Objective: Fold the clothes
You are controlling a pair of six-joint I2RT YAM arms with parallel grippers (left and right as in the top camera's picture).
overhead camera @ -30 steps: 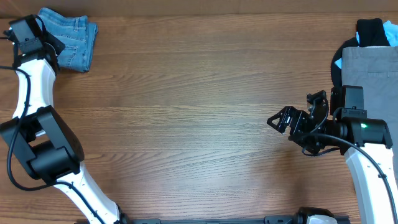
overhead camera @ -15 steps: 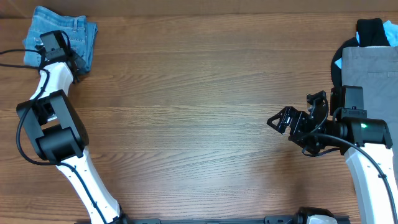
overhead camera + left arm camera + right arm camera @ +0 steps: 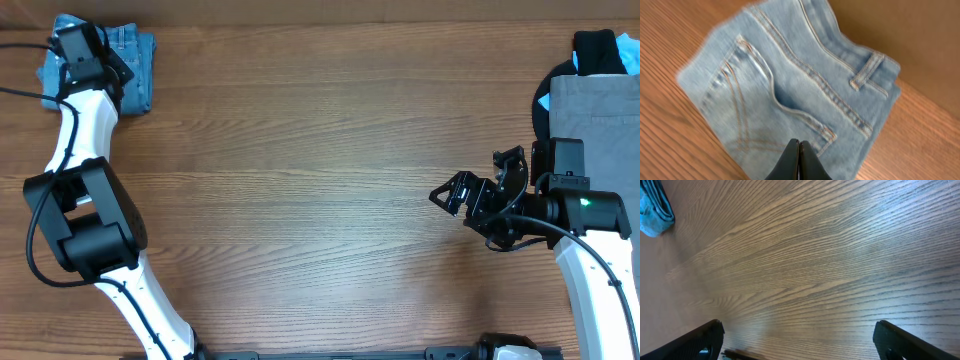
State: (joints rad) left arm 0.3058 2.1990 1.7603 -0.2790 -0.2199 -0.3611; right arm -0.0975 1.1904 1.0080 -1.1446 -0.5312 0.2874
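The light blue denim jeans [image 3: 137, 62] lie folded into a small bundle at the table's far left corner. In the left wrist view the jeans [image 3: 790, 85] show a stitched back pocket, a belt loop and seams. My left gripper [image 3: 98, 62] is shut and empty, its tips [image 3: 799, 143] over the bundle. My right gripper [image 3: 455, 194] is open and empty at the right side of the table, with only bare wood between its fingers [image 3: 797, 327].
A pile of other clothes sits at the far right edge: a grey garment [image 3: 600, 100], a black one [image 3: 596, 45] and a bit of light blue [image 3: 630, 48]. A blue cloth [image 3: 652, 210] shows far off in the right wrist view.
My left arm moved slightly to the right over the jeans. The right arm has not moved.
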